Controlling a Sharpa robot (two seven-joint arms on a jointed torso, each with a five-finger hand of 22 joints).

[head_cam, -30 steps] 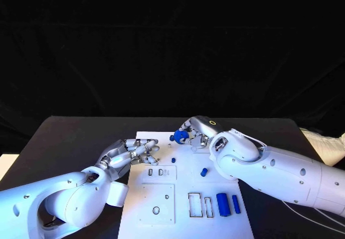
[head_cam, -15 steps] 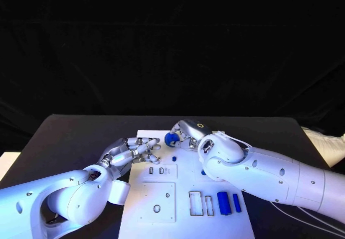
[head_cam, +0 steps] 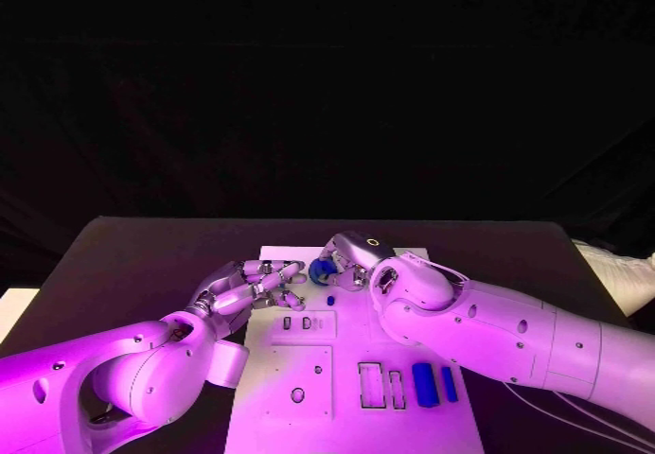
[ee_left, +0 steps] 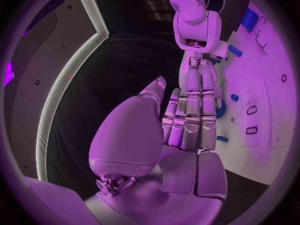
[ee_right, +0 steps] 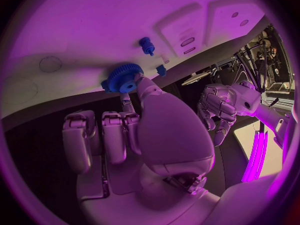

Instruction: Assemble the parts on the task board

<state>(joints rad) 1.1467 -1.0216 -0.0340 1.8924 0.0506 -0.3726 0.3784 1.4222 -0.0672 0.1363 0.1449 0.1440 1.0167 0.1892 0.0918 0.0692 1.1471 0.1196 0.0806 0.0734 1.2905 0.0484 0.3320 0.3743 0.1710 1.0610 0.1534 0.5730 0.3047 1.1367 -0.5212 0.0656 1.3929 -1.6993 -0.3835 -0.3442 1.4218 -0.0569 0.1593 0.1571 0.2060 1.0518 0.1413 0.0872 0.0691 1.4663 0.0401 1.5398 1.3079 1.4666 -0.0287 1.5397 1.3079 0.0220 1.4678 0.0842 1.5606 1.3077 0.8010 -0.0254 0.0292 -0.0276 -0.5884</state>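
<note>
I am holding a blue gear (head_cam: pixel 321 271) in my right hand (head_cam: pixel 349 257), just below centre in the head view. In the right wrist view the gear (ee_right: pixel 122 80) is sitting pinched at my fingertips (ee_right: pixel 142 85), its toothed rim close against the white task board (ee_right: pixel 94 30) — whether it is touching the board I cannot tell.

My left hand (head_cam: pixel 256 288) is hovering left of centre, at the board's left edge, its fingers (ee_left: pixel 190 110) lying straight and close together, gripping nothing.

The task board (head_cam: pixel 416 426) is lying on the black worktop (head_cam: pixel 136 255), running from the middle of the frame down to its bottom edge. A small blue peg (head_cam: pixel 330 301) is standing on it just below the gear. Toward the lower right of the board two blue bars (head_cam: pixel 434 384) are lying side by side, with two narrow rectangular slots (head_cam: pixel 380 386) just left of them. A square plate with an oval hole (head_cam: pixel 296 394) is sitting at the lower left — two small slots (head_cam: pixel 296 323) lie above it.
</note>
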